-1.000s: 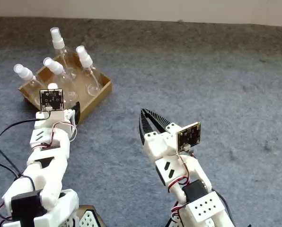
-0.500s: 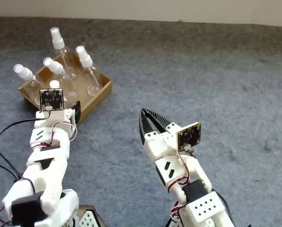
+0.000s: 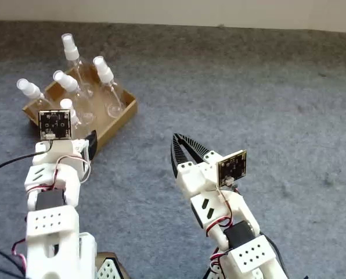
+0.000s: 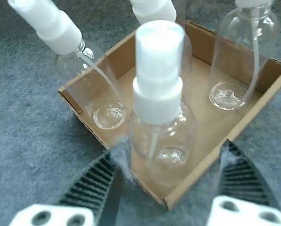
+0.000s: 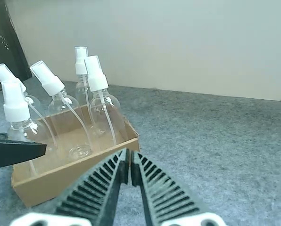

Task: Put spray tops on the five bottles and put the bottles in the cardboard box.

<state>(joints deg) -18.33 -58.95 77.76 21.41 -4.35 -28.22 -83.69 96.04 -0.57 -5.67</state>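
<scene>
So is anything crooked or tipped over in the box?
Nothing spilled or fell. But the left-end bottle and the middle bottle lean sideways in the cardboard box instead of standing straight.

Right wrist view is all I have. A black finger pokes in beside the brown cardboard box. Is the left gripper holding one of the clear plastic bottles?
Observer: No. The left gripper is open. Its fingers are spread wide outside one corner of the brown cardboard box and grip nothing.
Operator: Is the bottle nearest that corner properly inside?
Observer: Yes. In the left wrist view, the clear plastic bottle with a white spray top stands upright, with its base on the box floor just inside the corner.
Operator: How many are in the box?
Observer: The high view shows five bottles with white spray tops inside the box walls.
</scene>
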